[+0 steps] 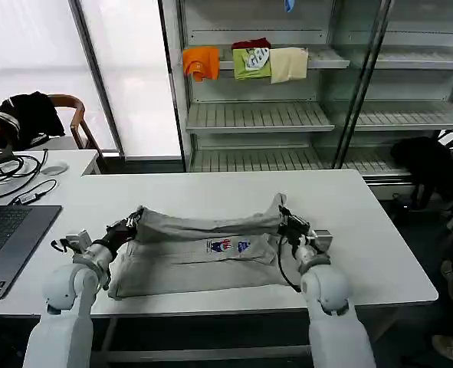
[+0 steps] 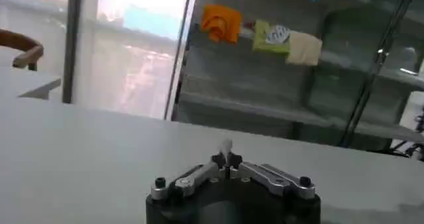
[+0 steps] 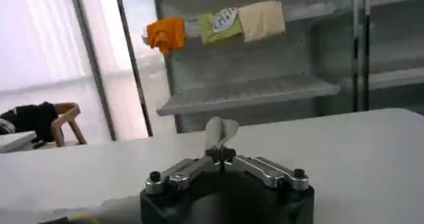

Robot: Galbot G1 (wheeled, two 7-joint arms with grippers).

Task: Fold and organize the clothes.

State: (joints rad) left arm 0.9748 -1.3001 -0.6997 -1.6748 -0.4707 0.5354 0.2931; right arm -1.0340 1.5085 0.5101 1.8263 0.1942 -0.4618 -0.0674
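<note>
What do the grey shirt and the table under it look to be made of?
Shirt: soft knit fabric, likely cotton jersey, since it sags and creases between the left gripper and right gripper. Table: smooth matte white top, probably laminate; it shows no grain.

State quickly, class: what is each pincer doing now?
Left pincer: shut on the shirt.
Right pincer: shut on the shirt.

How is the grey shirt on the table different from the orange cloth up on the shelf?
The grey shirt lies spread wide on the white table, while the orange cloth sits bunched small on the shelf. The grey shirt carries a small coloured chest print; the orange cloth looks plain. The left gripper and right gripper each pinch an edge of the grey shirt and lift it; nothing touches the orange cloth. Both are soft fabric.
</note>
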